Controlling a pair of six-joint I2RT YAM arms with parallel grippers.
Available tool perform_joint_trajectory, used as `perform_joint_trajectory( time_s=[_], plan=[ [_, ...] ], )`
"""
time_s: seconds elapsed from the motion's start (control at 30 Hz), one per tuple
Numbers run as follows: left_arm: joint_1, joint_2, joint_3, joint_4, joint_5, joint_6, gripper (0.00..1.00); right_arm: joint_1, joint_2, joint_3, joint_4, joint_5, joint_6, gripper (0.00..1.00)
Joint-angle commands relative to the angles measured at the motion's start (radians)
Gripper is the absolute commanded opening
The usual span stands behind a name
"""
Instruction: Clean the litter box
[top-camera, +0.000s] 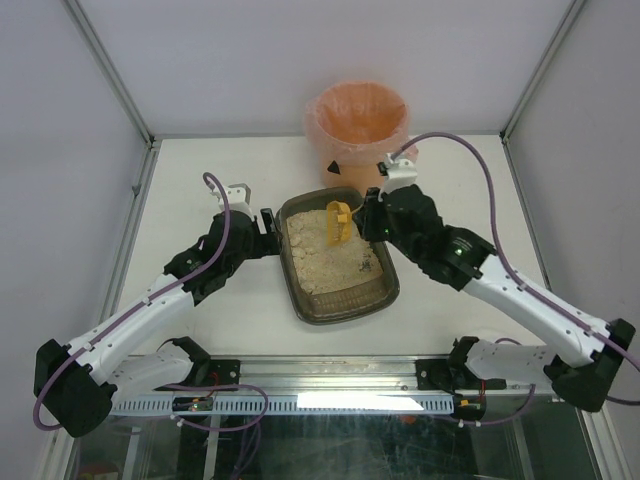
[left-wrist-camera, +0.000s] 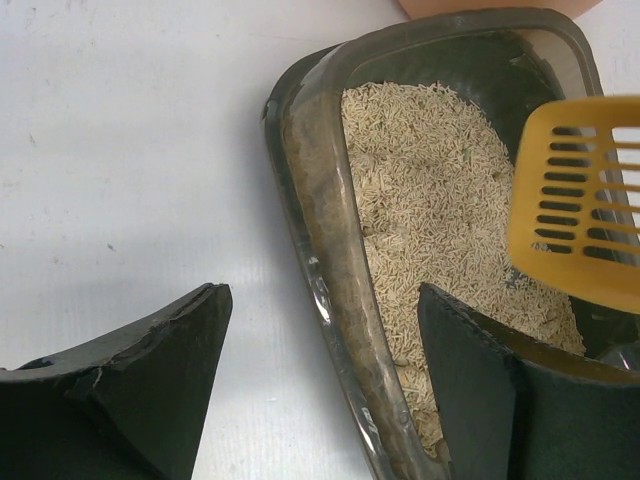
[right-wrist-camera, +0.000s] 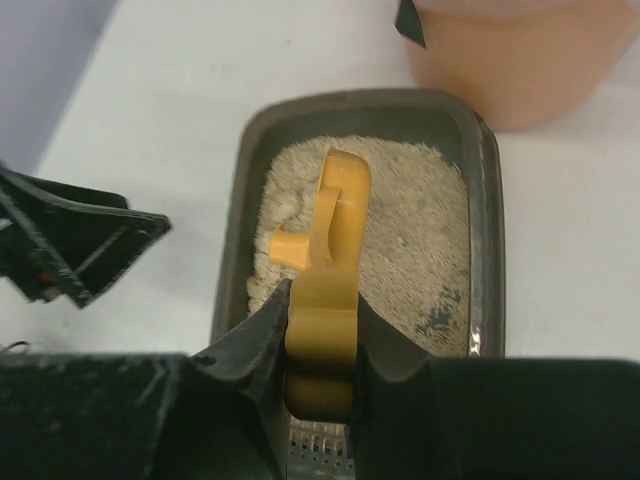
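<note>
— Yellow plastic in your right end effector (right-wrist-camera: 322, 300): is that grip sound?

— Yes. My right end effector is clamped on the slotted scoop (right-wrist-camera: 335, 210), which hangs over the far part of the beige litter (left-wrist-camera: 430, 180). My left end effector (left-wrist-camera: 322, 300) stands open astride the left wall of the litter box (top-camera: 350, 313). One finger is outside over the white surface (top-camera: 240, 300) and one is inside above the litter. As far as I can tell, neither touches the wall.

— So how do you do this step well?

— I judge that I should close the left on that wall first, so the box cannot slide. Then I would push the scoop in shallow, along the box, and let clean grains fall through the slots before lifting.

— Where does the litter box lie, and which way does it run?

— In the middle of the surface, between my arms. Its long axis runs far to near. The far short end points toward the orange-pink bucket (top-camera: 360, 120), and the near end is swung slightly to my right.
</note>
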Motion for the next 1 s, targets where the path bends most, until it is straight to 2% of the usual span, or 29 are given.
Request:
perform_joint_trajectory(
  time_s=[0.0,0.27,0.57,0.83,0.97],
  plan=[
    [0.005,-0.014,0.029,0.058,-0.008,-0.004,0.78,0.051,0.102,0.110,-0.144,0.247,0.067,0.00],
    [0.005,0.002,0.034,0.058,0.005,-0.004,0.78,0.049,0.219,0.100,-0.125,0.220,0.146,0.00],
    [0.006,-0.004,0.030,0.056,0.004,-0.002,0.78,-0.068,0.273,0.010,0.023,-0.041,0.219,0.00],
    [0.005,0.008,0.042,0.056,0.006,0.000,0.78,-0.109,0.352,-0.040,0.064,-0.166,0.285,0.00],
    [0.006,0.015,0.044,0.056,0.006,0.002,0.78,-0.137,0.373,-0.104,0.137,-0.241,0.334,0.00]
  ],
)
